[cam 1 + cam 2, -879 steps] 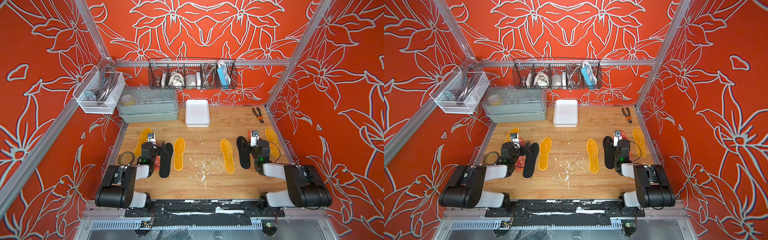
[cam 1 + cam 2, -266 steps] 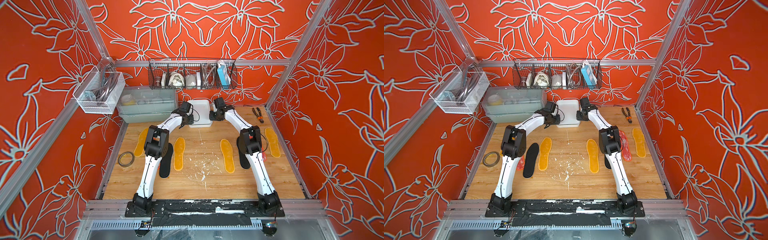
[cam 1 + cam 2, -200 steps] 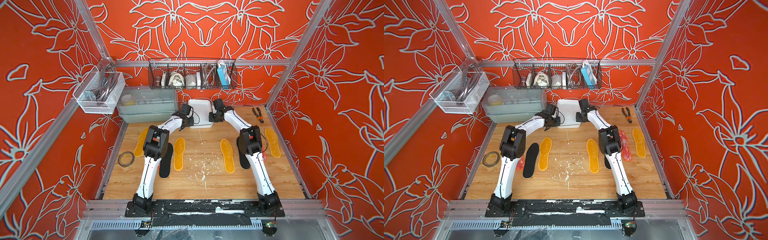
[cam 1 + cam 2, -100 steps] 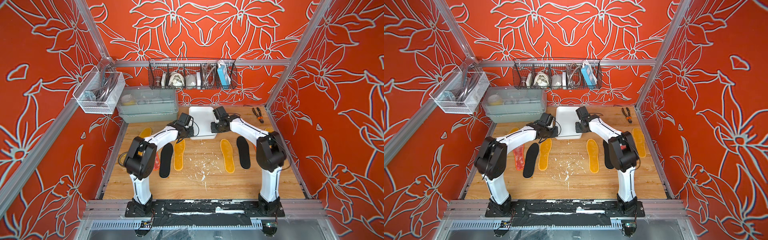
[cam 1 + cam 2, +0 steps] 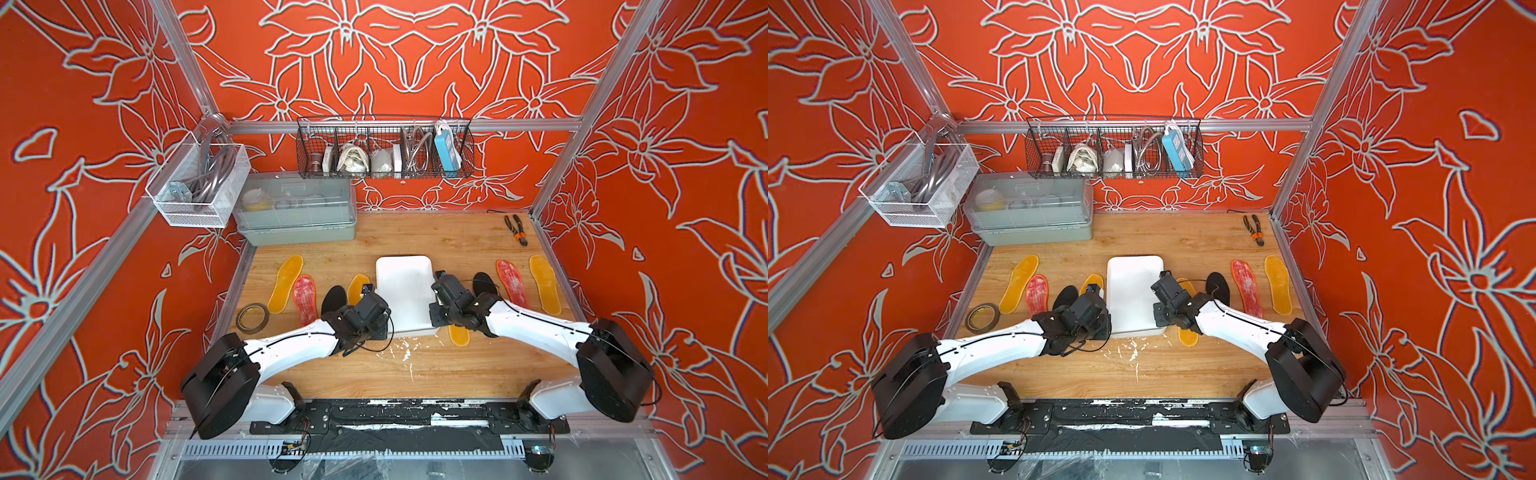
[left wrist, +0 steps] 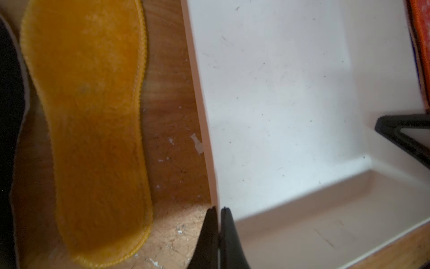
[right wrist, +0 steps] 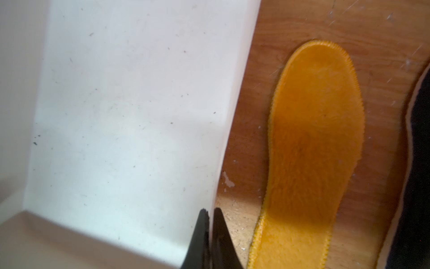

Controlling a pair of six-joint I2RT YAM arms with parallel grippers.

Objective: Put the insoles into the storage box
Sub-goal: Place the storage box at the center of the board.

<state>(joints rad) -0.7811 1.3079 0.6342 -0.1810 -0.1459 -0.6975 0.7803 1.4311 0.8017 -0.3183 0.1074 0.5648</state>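
Note:
The storage box [image 5: 405, 286] [image 5: 1133, 291], a shallow white tray, lies empty mid-table. My left gripper [image 5: 383, 328] [image 6: 218, 209] is shut on its left rim near the front corner. My right gripper [image 5: 434, 320] [image 7: 210, 210] is shut on the right rim opposite. Left of the box lie an amber insole [image 5: 286, 282], a mottled red insole [image 5: 304, 297], a black insole [image 5: 334, 297] and another amber insole [image 6: 93, 116], partly under my left arm. To the right lie an amber insole [image 7: 314, 139], a black insole [image 5: 484, 282], a red insole [image 5: 512, 280] and an amber insole [image 5: 545, 282].
A grey-green lidded container [image 5: 297, 216] stands at the back left. Pliers [image 5: 516, 230] lie at the back right and a tape roll [image 5: 252, 318] at the left edge. A wire basket [image 5: 384, 149] and a mesh basket [image 5: 199, 187] hang on the walls.
Both grippers, shut on the box's rims, have dragged it from the back wall to mid-table between the rows of insoles. Both arms have folded back toward the front.

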